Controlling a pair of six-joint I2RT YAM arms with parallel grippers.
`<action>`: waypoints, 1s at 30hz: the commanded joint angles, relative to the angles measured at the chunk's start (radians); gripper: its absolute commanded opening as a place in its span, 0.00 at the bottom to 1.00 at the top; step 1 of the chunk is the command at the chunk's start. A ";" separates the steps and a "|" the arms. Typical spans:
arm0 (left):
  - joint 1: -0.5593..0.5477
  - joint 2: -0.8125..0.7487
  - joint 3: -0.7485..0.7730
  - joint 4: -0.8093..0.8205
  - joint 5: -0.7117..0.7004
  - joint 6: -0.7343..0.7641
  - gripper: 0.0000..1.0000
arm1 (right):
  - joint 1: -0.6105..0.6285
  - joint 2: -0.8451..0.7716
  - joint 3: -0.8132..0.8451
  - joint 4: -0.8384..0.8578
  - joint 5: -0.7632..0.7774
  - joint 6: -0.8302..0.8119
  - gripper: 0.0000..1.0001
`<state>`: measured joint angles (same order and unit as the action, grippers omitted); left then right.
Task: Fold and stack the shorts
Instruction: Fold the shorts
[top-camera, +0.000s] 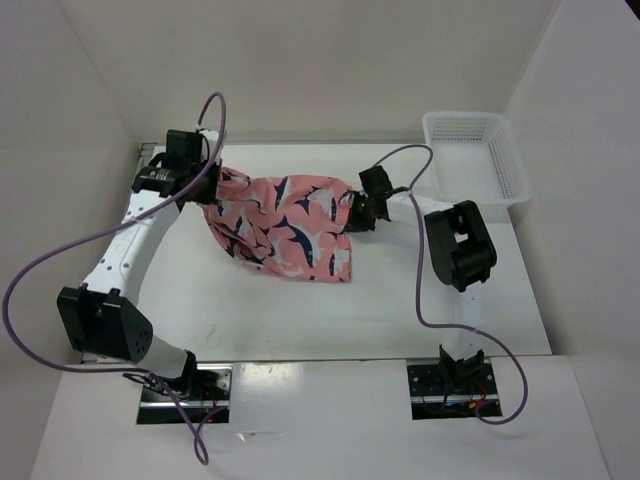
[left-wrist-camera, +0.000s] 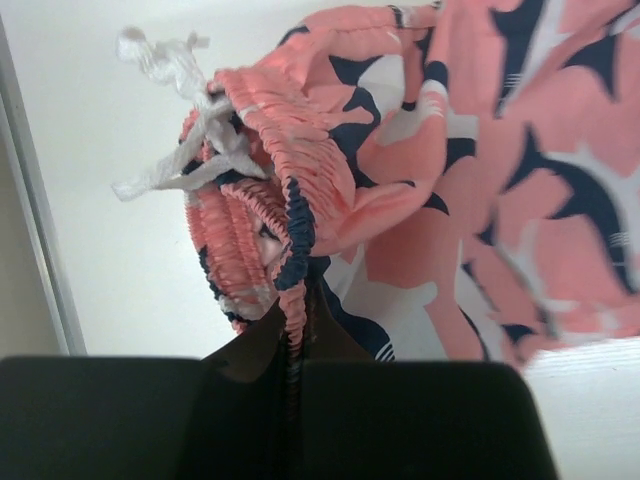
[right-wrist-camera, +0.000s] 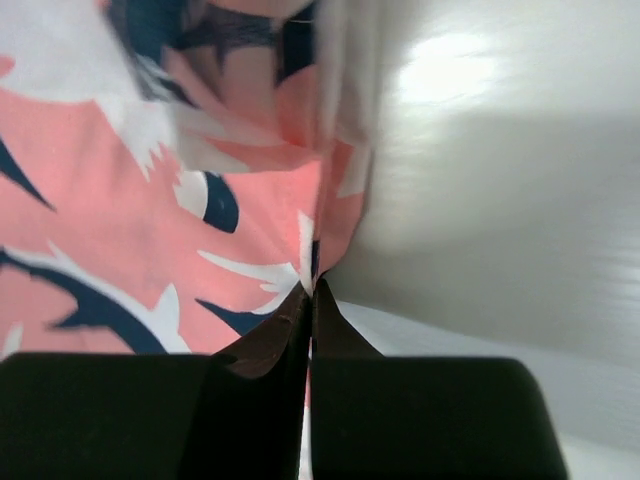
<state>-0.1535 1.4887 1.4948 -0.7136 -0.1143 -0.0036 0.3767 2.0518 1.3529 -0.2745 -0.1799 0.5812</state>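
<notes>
The shorts (top-camera: 285, 228), salmon-pink with navy-and-white sharks, lie partly on the middle of the white table, the left end lifted by my left gripper and the right edge held down at the table top. My left gripper (top-camera: 212, 183) is shut on the gathered elastic waistband at the shorts' left end; in the left wrist view the waistband (left-wrist-camera: 290, 240) runs down between the closed fingers (left-wrist-camera: 292, 325), with the white drawstring (left-wrist-camera: 185, 110) bunched above. My right gripper (top-camera: 355, 212) is shut on the shorts' right edge; in the right wrist view a thin fold of cloth (right-wrist-camera: 250, 220) is pinched between its fingers (right-wrist-camera: 310, 300). The lower hem rests on the table.
A white mesh basket (top-camera: 475, 158) stands at the back right corner. White walls enclose the table on the left, back and right. Purple cables loop from both arms over the table. The arm bases sit at the near edge.
</notes>
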 joint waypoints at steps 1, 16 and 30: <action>0.020 -0.045 -0.105 0.029 0.050 0.004 0.00 | -0.061 -0.004 0.014 -0.057 0.062 -0.061 0.00; 0.040 -0.096 -0.315 0.141 0.192 0.004 0.00 | 0.224 -0.259 0.058 -0.134 0.142 -0.048 0.03; 0.040 -0.139 -0.324 0.141 0.202 0.004 0.00 | 0.481 0.060 0.261 -0.129 -0.102 -0.101 0.00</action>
<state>-0.1184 1.3746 1.1709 -0.6006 0.0601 -0.0036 0.8425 2.0697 1.5330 -0.3950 -0.2356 0.5236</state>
